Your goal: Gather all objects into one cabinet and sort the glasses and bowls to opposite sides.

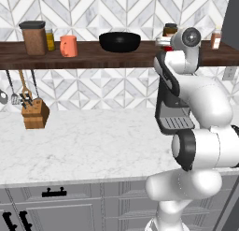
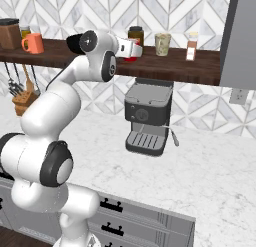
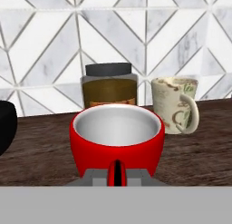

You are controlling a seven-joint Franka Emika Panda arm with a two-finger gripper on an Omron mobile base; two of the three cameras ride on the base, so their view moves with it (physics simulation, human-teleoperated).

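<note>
Red cup [image 3: 116,134], white inside, sits on the dark wooden shelf [image 3: 41,155], gripper [image 3: 117,173] clamped on its near rim. Relative to the red cup: amber jar [image 3: 109,86] just behind, patterned mug [image 3: 174,104] beside it toward the grey cabinet [image 2: 240,41], black bowl [image 1: 120,41] on the other side, orange cup [image 1: 68,46] further that way. Judgement: lift straight up first, keep it level, clear jar and mug before swinging to the cabinet.

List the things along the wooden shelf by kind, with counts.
Cups and mugs: 3 (orange cup, patterned mug, red cup)
Bowls: 1 (black bowl)
Jars and containers: 4 (brown canister, yellow jar, dark-lidded jar, spice bottle)
Total: 8
</note>
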